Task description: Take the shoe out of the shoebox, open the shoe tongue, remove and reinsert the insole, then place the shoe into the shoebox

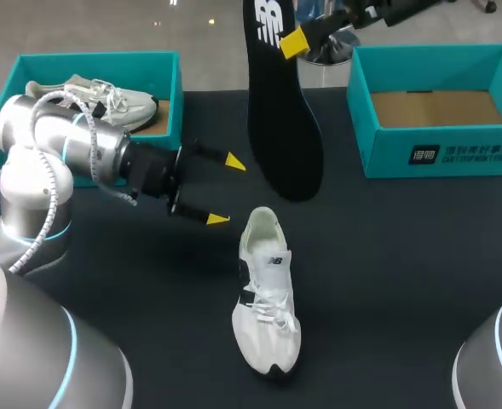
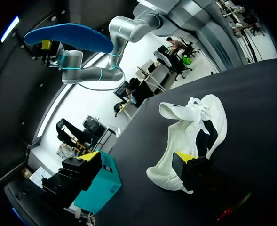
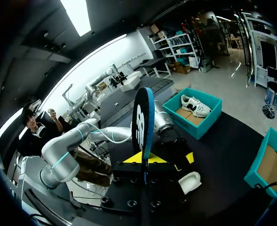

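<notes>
insole [image 1: 280, 111]: thin, light, likely floppy; right end effector [image 3: 146, 159] pinches its logo end, the rest reaching ahead | shoe [image 1: 266, 298]: soft, light, lies on surface [image 1: 404, 256] just ahead of left end effector [image 1: 225, 190], spread, empty | grip: shoe's heel collar

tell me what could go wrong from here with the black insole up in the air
1. The right gripper pinches the long black insole only near one end, so the hanging length could swing or slip on the way down.
2. The white lace-up sneaker sits free on the black table. The left gripper is open beside it, not holding it, so pushing the insole in may shove or tip it.
</notes>
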`<action>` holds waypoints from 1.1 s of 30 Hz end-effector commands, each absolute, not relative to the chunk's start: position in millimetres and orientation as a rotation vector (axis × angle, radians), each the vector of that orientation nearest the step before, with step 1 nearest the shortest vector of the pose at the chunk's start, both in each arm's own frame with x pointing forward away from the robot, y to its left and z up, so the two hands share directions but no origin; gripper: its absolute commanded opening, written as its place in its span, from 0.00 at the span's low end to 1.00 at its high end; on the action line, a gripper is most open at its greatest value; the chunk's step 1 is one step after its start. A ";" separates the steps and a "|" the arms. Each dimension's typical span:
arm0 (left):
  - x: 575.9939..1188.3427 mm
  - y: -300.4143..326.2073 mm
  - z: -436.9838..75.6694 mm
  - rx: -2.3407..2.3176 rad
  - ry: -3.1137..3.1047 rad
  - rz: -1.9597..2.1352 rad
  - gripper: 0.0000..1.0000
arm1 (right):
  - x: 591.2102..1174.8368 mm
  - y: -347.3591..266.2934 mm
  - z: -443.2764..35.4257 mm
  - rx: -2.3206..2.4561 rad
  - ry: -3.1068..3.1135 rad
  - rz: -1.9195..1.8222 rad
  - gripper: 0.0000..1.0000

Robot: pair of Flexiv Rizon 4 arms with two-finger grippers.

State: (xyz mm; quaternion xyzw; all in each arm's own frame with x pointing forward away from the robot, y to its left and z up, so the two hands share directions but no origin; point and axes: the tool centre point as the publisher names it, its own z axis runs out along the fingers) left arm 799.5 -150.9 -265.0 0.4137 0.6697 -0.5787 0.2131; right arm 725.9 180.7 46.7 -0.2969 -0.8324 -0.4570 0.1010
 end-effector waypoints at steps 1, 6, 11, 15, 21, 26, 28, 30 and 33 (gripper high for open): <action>789.2 -145.5 -252.4 1.050 1.761 -1.502 1.00 | 727.1 182.1 46.8 -0.878 -2.460 -1.346 0.00; 788.2 -144.1 -242.6 1.047 1.690 -1.424 1.00 | 727.1 182.1 46.8 -0.878 -2.460 -1.346 0.00; 785.0 -152.4 -228.3 1.099 1.590 -1.392 1.00 | 727.1 182.1 46.8 -0.878 -2.460 -1.346 0.00; 783.3 -157.9 -210.2 1.123 1.506 -1.404 1.00 | 727.1 182.1 46.8 -0.878 -2.460 -1.346 0.00; 789.2 -166.2 -188.6 1.118 1.431 -1.413 1.00 | 727.1 182.1 46.8 -0.878 -2.460 -1.346 0.00; 796.9 -176.1 -171.0 1.123 1.391 -1.413 1.00 | 727.1 182.1 46.8 -0.878 -2.460 -1.346 0.00; 801.0 -181.2 -163.8 1.131 1.371 -1.411 1.00 | 727.1 182.1 46.8 -0.878 -2.460 -1.346 0.00; 804.7 -185.8 -158.3 1.133 1.352 -1.397 1.00 | 727.1 182.1 46.8 -0.878 -2.460 -1.346 0.00; 808.0 -190.1 -152.1 1.136 1.340 -1.394 1.00 | 727.1 182.1 46.8 -0.878 -2.460 -1.346 0.00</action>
